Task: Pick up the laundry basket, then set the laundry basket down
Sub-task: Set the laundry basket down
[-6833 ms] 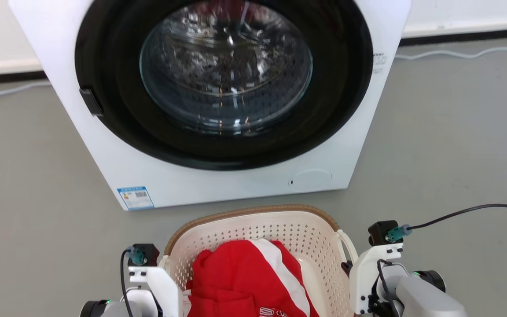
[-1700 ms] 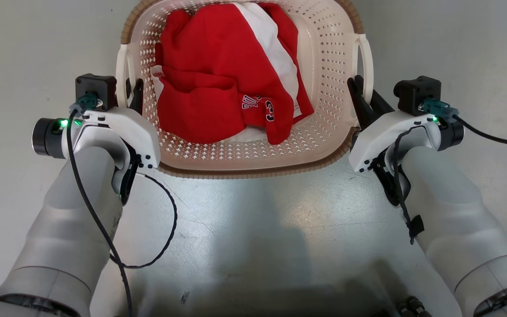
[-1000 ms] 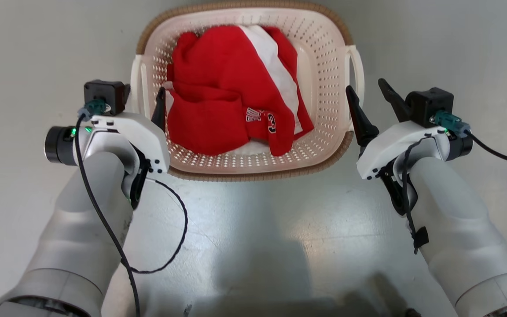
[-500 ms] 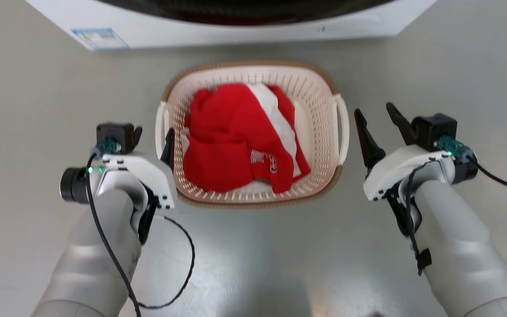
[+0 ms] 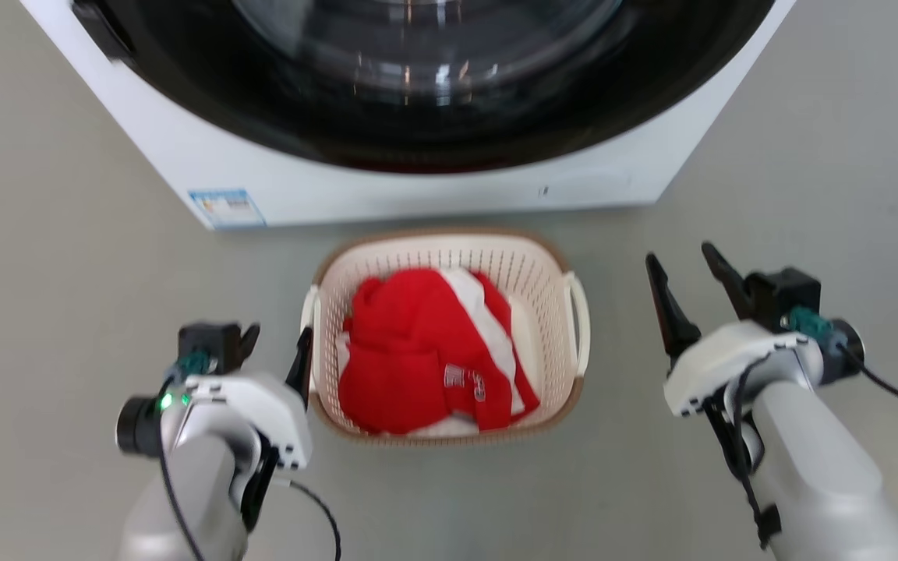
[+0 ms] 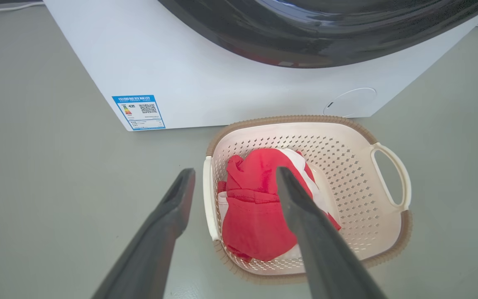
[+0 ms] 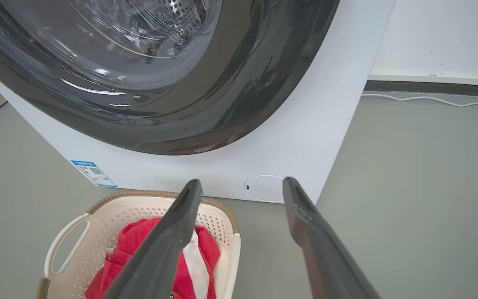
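Laundry basket (image 5: 533, 290) set on grey floor (image 5: 44, 273) before the washing machine (image 5: 418, 187), red garment (image 5: 410, 351) held inside, left gripper (image 5: 279, 331) spread wide beside its left handle (image 5: 310, 308), right gripper (image 5: 678, 253) parted, clear of it, white cable (image 7: 430, 99) seen from right wrist

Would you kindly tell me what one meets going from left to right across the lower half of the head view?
left pincer → laundry basket → right pincer
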Motion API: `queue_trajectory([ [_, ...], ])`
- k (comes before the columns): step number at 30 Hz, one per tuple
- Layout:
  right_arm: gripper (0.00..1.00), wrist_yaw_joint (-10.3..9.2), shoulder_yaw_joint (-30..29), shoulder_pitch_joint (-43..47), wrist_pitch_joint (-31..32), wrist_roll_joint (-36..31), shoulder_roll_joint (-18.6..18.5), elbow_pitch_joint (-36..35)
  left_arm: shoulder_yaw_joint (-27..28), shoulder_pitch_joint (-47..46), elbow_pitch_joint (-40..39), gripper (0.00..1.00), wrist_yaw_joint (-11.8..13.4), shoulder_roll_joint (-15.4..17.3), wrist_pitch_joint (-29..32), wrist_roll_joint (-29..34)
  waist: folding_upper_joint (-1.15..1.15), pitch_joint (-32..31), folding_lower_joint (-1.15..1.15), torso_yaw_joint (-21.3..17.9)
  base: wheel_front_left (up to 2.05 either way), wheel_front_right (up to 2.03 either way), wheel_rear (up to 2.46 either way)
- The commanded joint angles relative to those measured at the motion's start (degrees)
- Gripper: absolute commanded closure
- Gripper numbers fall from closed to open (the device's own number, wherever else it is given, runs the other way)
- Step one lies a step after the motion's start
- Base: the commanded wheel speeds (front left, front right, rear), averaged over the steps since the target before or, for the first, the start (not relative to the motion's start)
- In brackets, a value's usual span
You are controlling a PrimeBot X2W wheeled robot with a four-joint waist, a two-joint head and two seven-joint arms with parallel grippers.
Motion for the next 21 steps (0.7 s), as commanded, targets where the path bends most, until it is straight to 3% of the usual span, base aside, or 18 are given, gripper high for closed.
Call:
queue_trajectory([
  [1, 0.00, 0.35, 0.97, 1.73, -0.79, -0.45, -0.14, -1.85, 2.03, 1.44, -1.82, 0.00, -0.46, 2.03, -0.35, 0.19, 0.00, -4.18, 0.00, -0.33, 0.00, 0.00, 0.00],
  [13, 0.00, 0.35, 0.22, 12.92, -0.79, -0.25, -2.83, -8.61, 8.66, 16.29, -11.80, 0.00, -0.06, 2.45, -0.35, 1.29, 0.00, -17.95, 0.00, -0.15, 0.00, 0.00, 0.00],
  [21, 0.00, 0.35, -0.01, 18.23, -0.79, 0.33, -3.98, -14.73, 11.86, 23.28, -17.64, 0.00, -0.23, 2.40, -0.35, 2.47, 0.00, -21.67, 0.00, -0.13, 0.00, 0.00, 0.00],
])
